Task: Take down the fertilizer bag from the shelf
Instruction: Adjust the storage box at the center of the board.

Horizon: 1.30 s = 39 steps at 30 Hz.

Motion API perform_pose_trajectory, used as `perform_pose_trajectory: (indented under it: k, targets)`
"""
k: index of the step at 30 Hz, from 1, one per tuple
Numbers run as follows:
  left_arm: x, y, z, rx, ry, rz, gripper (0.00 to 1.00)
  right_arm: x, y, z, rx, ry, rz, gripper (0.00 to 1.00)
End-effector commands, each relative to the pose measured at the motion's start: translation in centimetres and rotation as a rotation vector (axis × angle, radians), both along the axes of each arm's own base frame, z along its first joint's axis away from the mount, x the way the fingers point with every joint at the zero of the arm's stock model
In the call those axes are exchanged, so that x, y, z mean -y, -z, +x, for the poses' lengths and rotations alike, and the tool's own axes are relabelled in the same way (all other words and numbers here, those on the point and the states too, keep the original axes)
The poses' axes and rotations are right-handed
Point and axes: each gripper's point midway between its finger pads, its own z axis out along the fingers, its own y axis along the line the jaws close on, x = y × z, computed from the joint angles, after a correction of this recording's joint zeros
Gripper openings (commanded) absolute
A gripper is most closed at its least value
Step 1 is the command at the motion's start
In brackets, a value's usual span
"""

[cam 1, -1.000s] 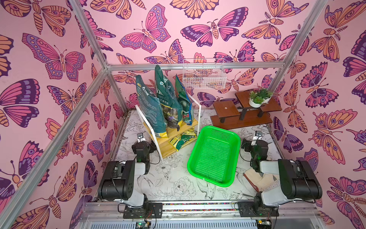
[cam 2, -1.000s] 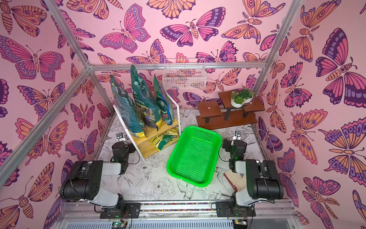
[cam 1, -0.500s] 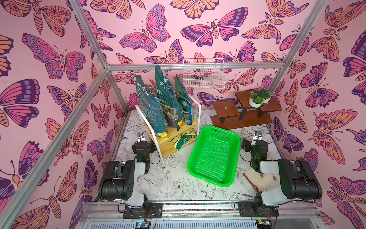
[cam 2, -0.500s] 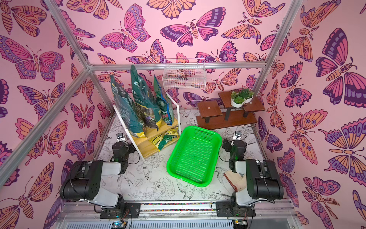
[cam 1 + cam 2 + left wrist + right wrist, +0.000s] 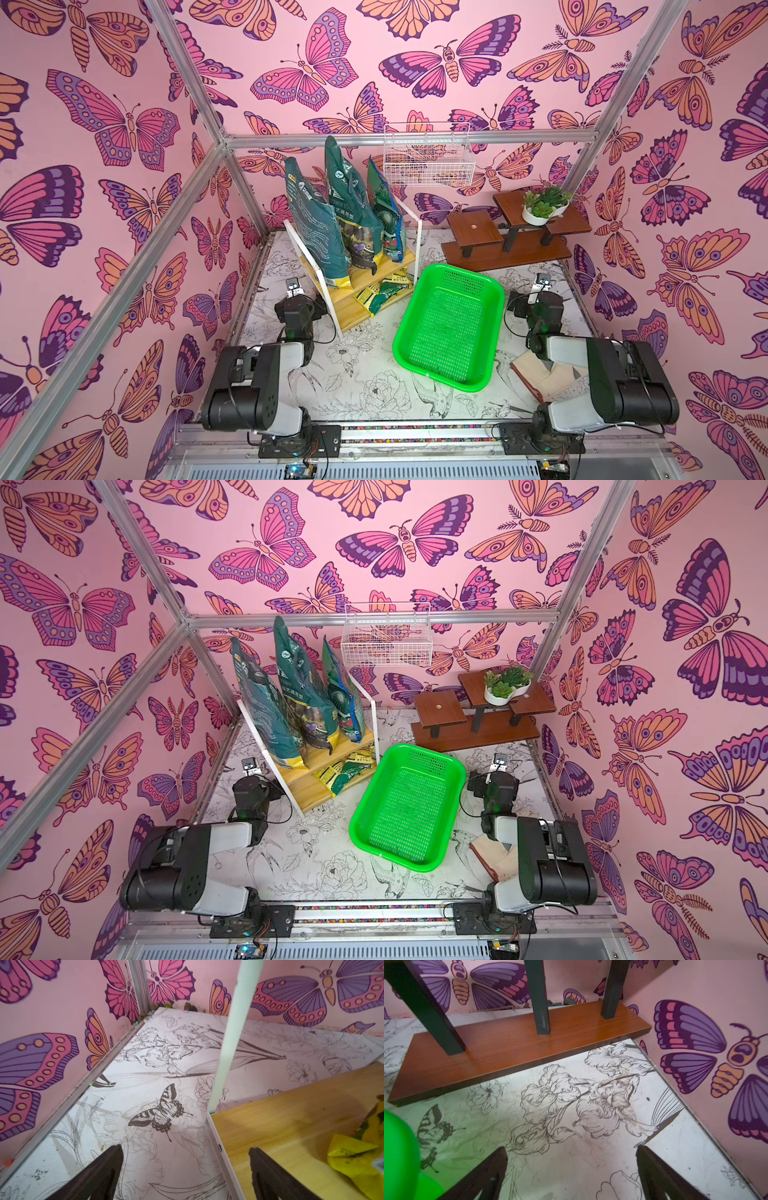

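Left wrist view: your left tool (image 5: 185, 1149) stands open, its two dark fingers (image 5: 99, 1174) spread wide and holding nothing. Directly ahead of it rises a white tube of the shelf (image 5: 291, 1126). The pale lower board shows past one finger and the printed table (image 5: 145, 1059) past the other. A yellow corner of the flat fertilizer bag (image 5: 351, 1159) lies on that board, just beyond the fingertip on the shelf side. Right wrist view: your right tool (image 5: 572, 1149) is also open and empty, pointed mostly forward and slightly down. The base of the dark brown plant stand (image 5: 508, 1047) lies ahead of it, and the rim of the green basket (image 5: 398, 1147) shows beside it, toward your other arm. In both top views the shelf stands just beside the left tool, on the side toward the right tool. Three upright fertilizer bags (image 5: 353, 216) lean side by side on its upper tier, above and beyond the left tool, while the flat fertilizer bag rests on the lower tier, nearer that tool. The green basket sits on the table between the two tools. A potted succulent (image 5: 540, 208) stands on the plant stand, beyond the right tool.
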Motion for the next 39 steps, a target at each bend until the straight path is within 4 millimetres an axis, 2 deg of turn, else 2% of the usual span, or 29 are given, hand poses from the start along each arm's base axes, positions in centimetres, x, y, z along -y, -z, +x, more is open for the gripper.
perform_pose_trajectory:
  k: [1,2,7,11,14,19,22,27,33,34,35,36,39]
  targets:
    - [-1.3,-2.3,-0.9,-0.025,-0.076,0.03,1.0,1.4,-2.1,0.1,-0.099,0.109,0.041,0.99]
    - [-1.7,-4.0,-1.2,-0.004,-0.099,0.042,1.0,1.4,-2.4,0.0,-0.129,0.125,0.067,0.99]
    - [-3.3,-7.8,-3.2,-0.058,-0.198,0.063,1.0,-1.0,-3.7,-0.8,-0.209,0.043,0.192,0.96]
    - [-3.3,-10.2,-4.6,-0.069,-0.228,0.004,1.0,-3.0,-4.9,-0.9,-0.27,-0.035,0.274,0.92]
    - [-3.1,-12.3,-5.9,-0.042,-0.236,-0.039,1.0,-5.2,-5.5,-1.1,-0.349,-0.12,0.347,0.85]
    - [-3.7,-16.8,-9.0,0.055,-0.276,-0.049,1.0,-7.7,-4.8,-0.7,-0.424,-0.221,0.357,0.79]
    - [-3.3,-19.9,-10.0,0.128,-0.253,-0.073,1.0,-8.9,-4.6,0.2,-0.446,-0.261,0.392,0.72]
    - [-1.1,-24.5,-10.1,0.194,-0.132,-0.157,1.0,-9.8,-3.9,1.4,-0.47,-0.276,0.443,0.64]
    - [0.4,-29.2,-10.6,0.294,-0.054,-0.228,1.0,-10.9,-2.8,1.2,-0.509,-0.298,0.397,0.63]
    - [0.6,-29.8,-10.6,0.306,-0.042,-0.236,1.0,-10.9,-2.8,1.1,-0.512,-0.298,0.394,0.62]
    - [0.8,-30.2,-10.4,0.312,-0.03,-0.25,1.0,-10.9,-1.5,1.1,-0.543,-0.29,0.395,0.61]
    - [1.0,-30.5,-10.3,0.317,-0.02,-0.262,1.0,-10.8,-1.2,1.2,-0.552,-0.283,0.39,0.6]
    - [1.8,-30.6,-9.9,0.316,0.015,-0.3,1.0,-10.4,-0.4,1.4,-0.566,-0.266,0.368,0.58]
